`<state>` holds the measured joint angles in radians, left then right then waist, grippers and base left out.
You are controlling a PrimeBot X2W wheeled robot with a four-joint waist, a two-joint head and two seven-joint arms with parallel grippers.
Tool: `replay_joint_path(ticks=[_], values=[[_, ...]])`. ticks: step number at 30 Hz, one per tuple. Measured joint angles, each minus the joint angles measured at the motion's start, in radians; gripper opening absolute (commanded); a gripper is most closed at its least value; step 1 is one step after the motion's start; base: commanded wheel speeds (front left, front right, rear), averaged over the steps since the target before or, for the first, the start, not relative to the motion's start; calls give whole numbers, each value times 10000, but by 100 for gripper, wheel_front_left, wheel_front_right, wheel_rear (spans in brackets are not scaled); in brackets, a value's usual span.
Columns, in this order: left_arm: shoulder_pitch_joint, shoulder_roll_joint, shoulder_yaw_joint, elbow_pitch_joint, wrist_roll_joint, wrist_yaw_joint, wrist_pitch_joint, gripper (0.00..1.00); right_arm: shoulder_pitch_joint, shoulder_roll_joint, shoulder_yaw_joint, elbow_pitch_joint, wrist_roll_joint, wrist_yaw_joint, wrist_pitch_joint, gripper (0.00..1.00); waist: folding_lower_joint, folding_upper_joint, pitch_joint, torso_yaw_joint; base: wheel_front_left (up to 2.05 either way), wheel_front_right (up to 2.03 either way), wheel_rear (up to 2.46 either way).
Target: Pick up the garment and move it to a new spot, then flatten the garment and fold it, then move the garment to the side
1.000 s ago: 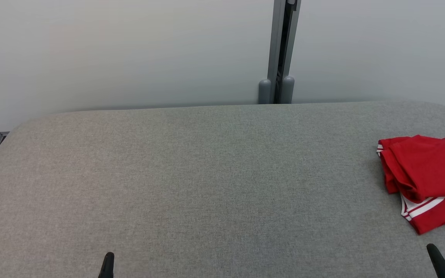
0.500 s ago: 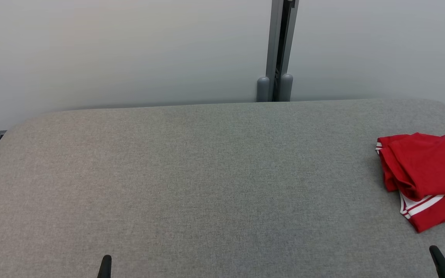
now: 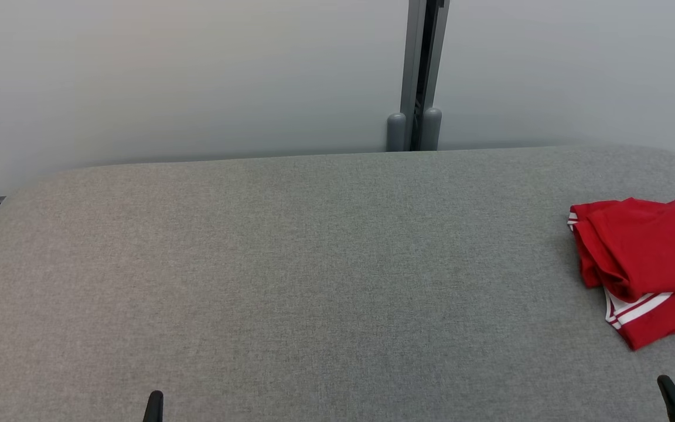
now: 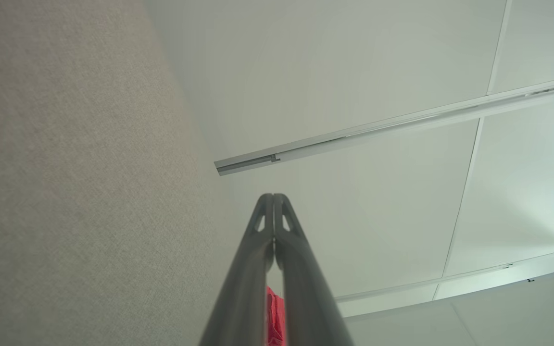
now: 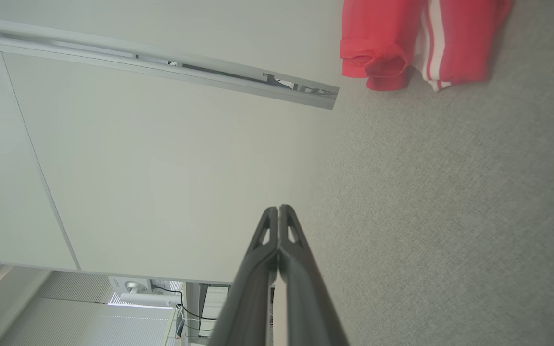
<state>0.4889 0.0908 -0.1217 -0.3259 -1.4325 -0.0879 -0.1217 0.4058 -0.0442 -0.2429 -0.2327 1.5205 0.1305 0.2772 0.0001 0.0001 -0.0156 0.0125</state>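
Left gripper: jaws clenched tip to tip, nothing held; right gripper: likewise clenched, empty; both low at near edge of grey padded table.

Garment: red, white stripes, bunched in loose layers at table's far right, beyond right gripper, well apart from left; judged light, soft, limp, apt to unfold on lifting; best hold: raised fold facing table centre, pinched through all layers.

Rounded table corner close behind garment; wall at back; open room centre and left.
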Motion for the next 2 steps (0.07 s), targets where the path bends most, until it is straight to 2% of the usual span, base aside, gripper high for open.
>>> replay_joint_path(ticks=[2], values=[[14, -27, 29, -69, -117, -15, 40, 0, 41, -2, -21, -36, 174, 0, 42, 0, 0, 0, 12, -8, 0, 0, 0]])
